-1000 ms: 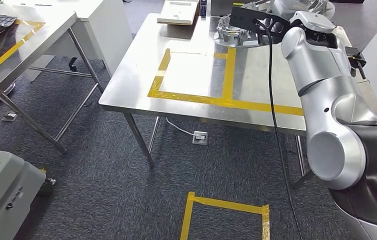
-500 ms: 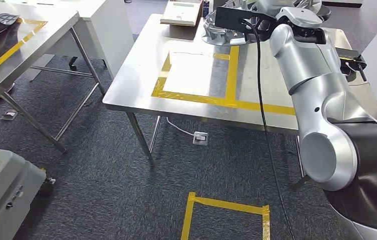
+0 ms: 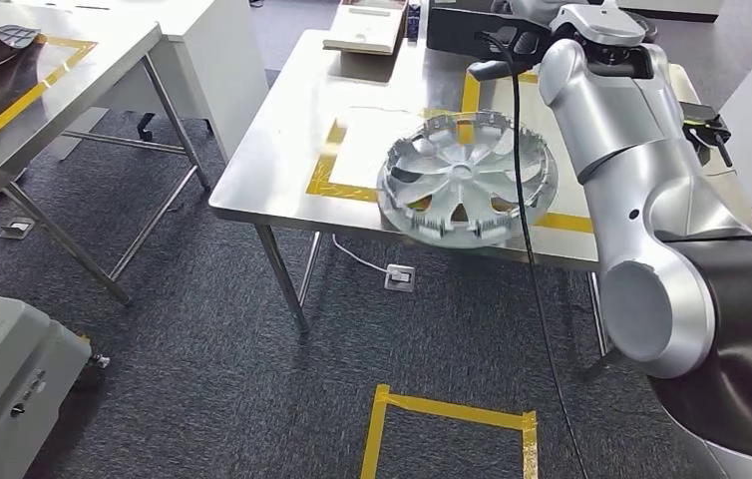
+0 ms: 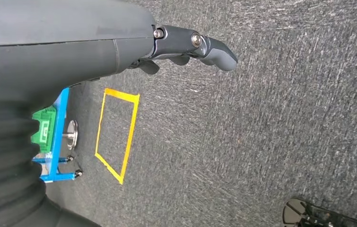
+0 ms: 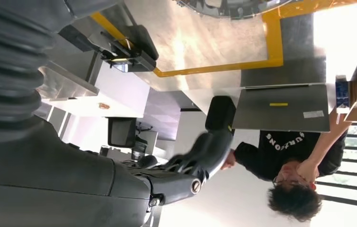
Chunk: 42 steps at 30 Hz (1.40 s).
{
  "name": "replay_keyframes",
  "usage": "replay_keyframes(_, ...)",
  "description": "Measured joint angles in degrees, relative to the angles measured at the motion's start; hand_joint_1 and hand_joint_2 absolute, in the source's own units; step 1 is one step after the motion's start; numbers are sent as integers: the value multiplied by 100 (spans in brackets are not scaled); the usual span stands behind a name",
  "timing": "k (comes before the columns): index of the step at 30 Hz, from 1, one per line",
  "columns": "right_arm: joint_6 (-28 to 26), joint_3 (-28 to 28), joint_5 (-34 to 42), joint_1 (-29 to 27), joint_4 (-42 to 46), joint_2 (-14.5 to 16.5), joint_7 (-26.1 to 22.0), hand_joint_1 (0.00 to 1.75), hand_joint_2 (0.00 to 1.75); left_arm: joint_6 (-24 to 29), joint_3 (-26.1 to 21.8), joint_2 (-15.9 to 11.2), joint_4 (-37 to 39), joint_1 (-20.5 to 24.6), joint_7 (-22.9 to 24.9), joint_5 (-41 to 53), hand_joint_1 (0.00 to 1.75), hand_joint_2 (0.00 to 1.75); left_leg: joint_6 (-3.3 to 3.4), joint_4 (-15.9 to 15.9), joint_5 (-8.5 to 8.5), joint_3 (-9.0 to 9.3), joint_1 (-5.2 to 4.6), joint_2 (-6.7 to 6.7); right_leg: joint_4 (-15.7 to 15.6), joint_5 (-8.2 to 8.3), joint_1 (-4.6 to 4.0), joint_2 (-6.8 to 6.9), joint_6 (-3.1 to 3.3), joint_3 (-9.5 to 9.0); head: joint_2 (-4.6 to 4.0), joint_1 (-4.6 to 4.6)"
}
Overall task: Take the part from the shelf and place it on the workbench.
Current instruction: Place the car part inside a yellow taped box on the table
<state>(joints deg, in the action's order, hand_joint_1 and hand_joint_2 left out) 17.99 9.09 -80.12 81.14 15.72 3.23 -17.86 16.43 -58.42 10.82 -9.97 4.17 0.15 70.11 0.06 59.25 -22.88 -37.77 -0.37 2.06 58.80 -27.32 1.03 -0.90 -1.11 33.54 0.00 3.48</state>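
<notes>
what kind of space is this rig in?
Probably an indoor robotics test lab or workshop: steel workbench marked with yellow tape, a taped square on the grey carpet, and a silver wheel cover lying on the bench.

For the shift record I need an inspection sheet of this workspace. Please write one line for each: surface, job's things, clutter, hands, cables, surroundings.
Surface: steel workbench marked with yellow tape lines.
Job's things: silver wheel cover lies on the workbench at its near edge, across the tape; no hand touches it.
Clutter: flat cardboard box and a dark case at the far end of the workbench.
Hands: right hand raised, holds nothing; left hand hangs over the carpet, holds nothing.
Cables: black cable runs along the right arm, passing in front of the wheel cover.
Surroundings: second table to the left; yellow tape square on the carpet; a person beyond the workbench.
</notes>
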Motion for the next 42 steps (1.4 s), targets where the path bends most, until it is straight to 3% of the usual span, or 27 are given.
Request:
replay_keyframes(24, -13, 1, 319, 7, 31, -682, -90, 0, 0, -56, 37, 7, 4, -19, 88, 92, 0, 0, 25, 3, 0, 14, -1, -4, -22, 16, 1, 0, -23, -25, 0, 0)
replay_keyframes(42, -158, 21, 535, -6, 86, -743, -92, 0, 0, -89, 38, 27, 4, -12, -102, 86, 0, 0, 25, 3, 0, 13, -1, -3, -22, 18, 0, 0, -27, -27, 0, 0)
